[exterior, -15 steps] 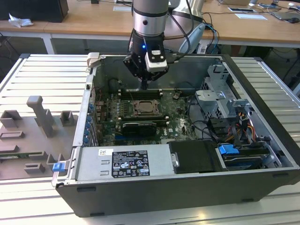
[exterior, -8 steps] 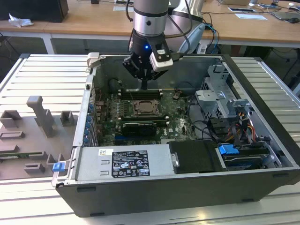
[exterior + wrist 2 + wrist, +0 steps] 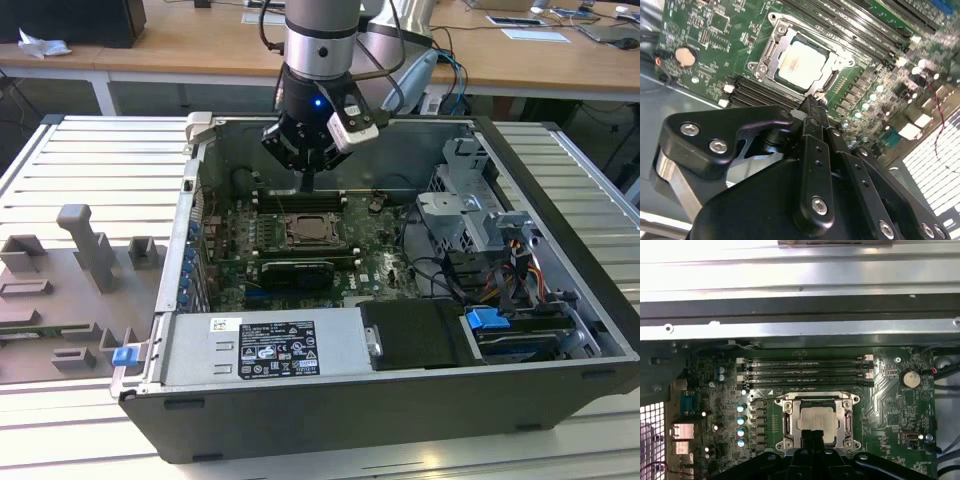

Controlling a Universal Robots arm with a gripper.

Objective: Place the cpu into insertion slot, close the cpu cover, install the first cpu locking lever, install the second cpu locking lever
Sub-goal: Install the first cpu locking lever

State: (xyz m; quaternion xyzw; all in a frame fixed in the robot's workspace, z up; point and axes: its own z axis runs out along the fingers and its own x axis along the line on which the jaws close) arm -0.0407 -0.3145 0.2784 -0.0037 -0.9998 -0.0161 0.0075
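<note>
Claw [image 3: 307, 184] pressed together and empty, hanging over the far edge of the insertion slot [image 3: 312, 232] inside the open case [image 3: 300, 412] in the exterior view; both wrist views add the pale cpu [image 3: 816, 419] seated in it, cpu cover [image 3: 768, 48] lying flat around it.

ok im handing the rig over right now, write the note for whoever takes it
Gripper: shut, holding nothing, poised at the edge of the cpu cover; contact cannot be told.
cpu: lies flat in the insertion slot.
cpu cover: down over the slot, framing the cpu.
Done: cpu placed; cover looks closed.
Left: the two locking levers; whether either is latched cannot be told from these views.
</note>
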